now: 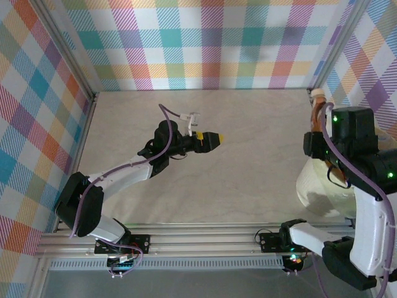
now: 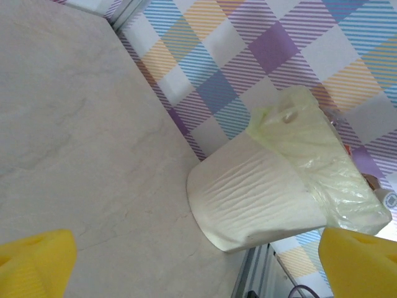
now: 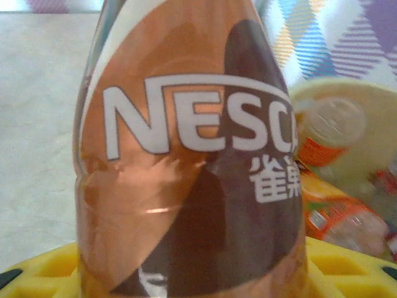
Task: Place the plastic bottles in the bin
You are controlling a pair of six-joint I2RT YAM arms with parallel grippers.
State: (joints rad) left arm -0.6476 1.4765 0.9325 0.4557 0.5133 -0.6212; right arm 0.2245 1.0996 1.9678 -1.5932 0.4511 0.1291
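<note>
Tabletop (image 1: 248,186): pale, stone-patterned, walled in plaid. We log it bare around the left arm.
Bin (image 2: 248,192): cream round tub with a crinkled pale liner over its rim. It stands at the tabletop's right edge against the plaid wall. From above, we see it partly covered by the right arm.
Left hand (image 1: 216,140): held out over the middle of the tabletop, well apart from the bin. Its yellow fingers (image 2: 34,261) are spread wide with nothing between them.
Right hand (image 3: 192,280): closed around a brown bottle, with yellow fingers (image 3: 350,267) on either side of its body.
Brown bottle (image 3: 186,167): orange-brown label with white "NESC" lettering and a pale cap. It is raised near the bin; we cannot tell whether it is over the rim.
Bottles (image 3: 329,127): orange-labelled, at least two, lying inside the bin.
</note>
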